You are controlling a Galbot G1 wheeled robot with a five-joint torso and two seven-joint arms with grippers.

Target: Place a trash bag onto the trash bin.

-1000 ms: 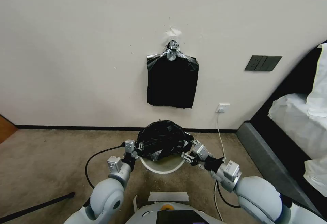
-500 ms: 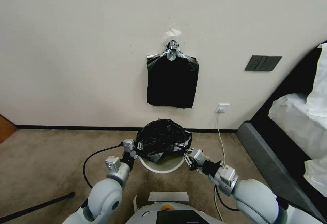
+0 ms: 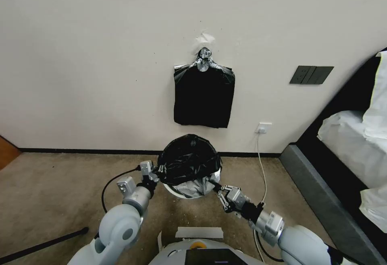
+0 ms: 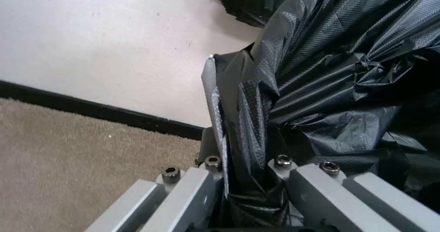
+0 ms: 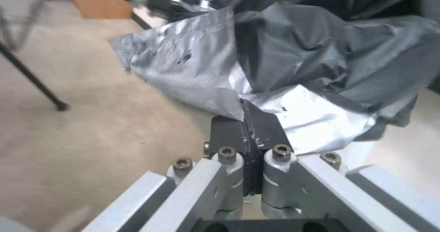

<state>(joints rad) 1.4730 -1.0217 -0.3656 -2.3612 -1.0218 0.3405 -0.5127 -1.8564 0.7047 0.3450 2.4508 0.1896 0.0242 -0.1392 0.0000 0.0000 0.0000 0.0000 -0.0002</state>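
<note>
bag [image 3: 188, 161] draped over bin [image 3: 174, 190], frame centre | left gripper [image 3: 158, 172] clamped on left hem, right gripper [image 3: 216, 189] pinching lower-right hem, to spread mouth around rim

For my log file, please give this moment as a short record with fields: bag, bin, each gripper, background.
trash bag: black, draped over the bin's top, near edge hanging down
trash bin: cream-white, on the carpet by the wall, mostly covered
left gripper: shut on the bag's left edge
right gripper: shut on the bag's near right edge
background: bundle of black bags hanging on the wall
</note>
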